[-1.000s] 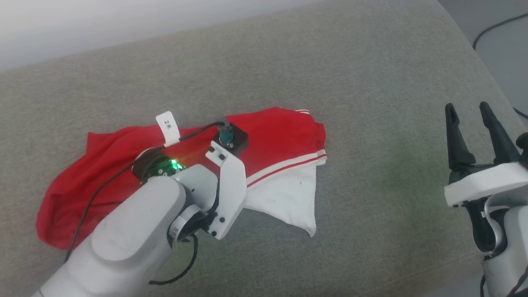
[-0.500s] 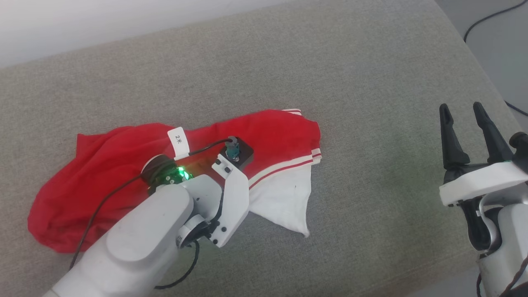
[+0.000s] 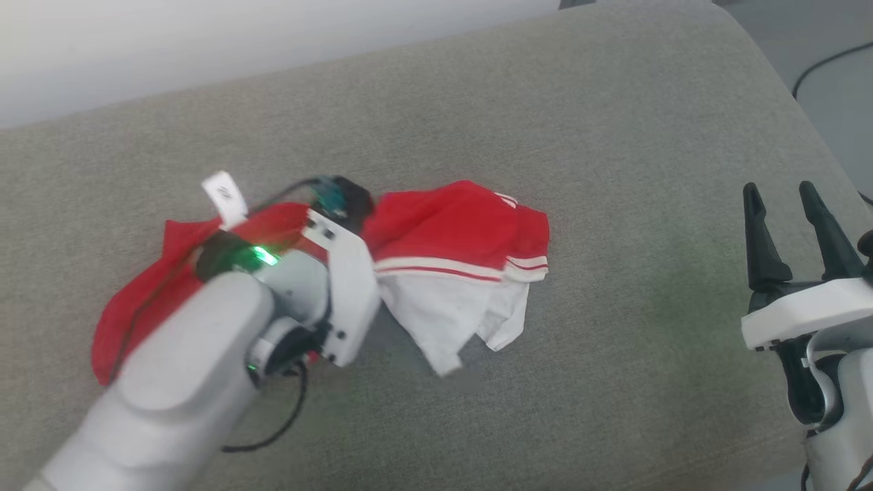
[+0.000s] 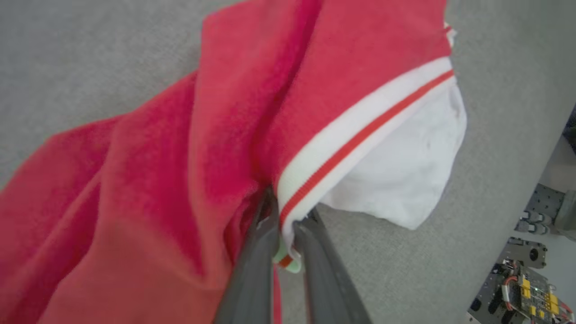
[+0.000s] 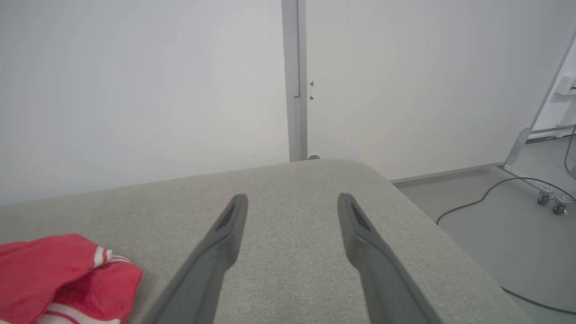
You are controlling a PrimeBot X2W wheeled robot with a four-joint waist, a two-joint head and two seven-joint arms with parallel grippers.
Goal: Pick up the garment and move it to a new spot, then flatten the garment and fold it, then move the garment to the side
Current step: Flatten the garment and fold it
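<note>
Garment (image 3: 457, 225) pinched at its striped band by the left gripper (image 4: 285, 218)

Bright red with a white sleeve (image 3: 447, 317) and white bands carrying thin red stripes, the garment lies bunched on the grey-green cushion (image 3: 614, 123), left of the middle in the head view; its red body runs off to the left beneath the left arm's pale forearm (image 3: 170, 389), and the sleeve spills in loose folds toward the near edge; that view is blurred around the wrist. In the left wrist view the two dark fingers (image 4: 253, 270) stand almost together, the end of a white band with its red stripe clamped between them; red cloth rises from the fingertips in a creased ridge, and the white sleeve hangs to the right of the band over the cushion.

The right gripper (image 3: 779, 187) sits at the right edge of the head view, well apart from the garment; its fingers are spread wide with nothing between them. In the right wrist view bare cushion shows in the gap, and a red corner of the garment lies at the lower left; beyond are a white wall (image 5: 135, 90) with a grey post (image 5: 294, 67), and a dark cable (image 5: 472, 198) on the grey floor (image 5: 504, 234) to the right.
</note>
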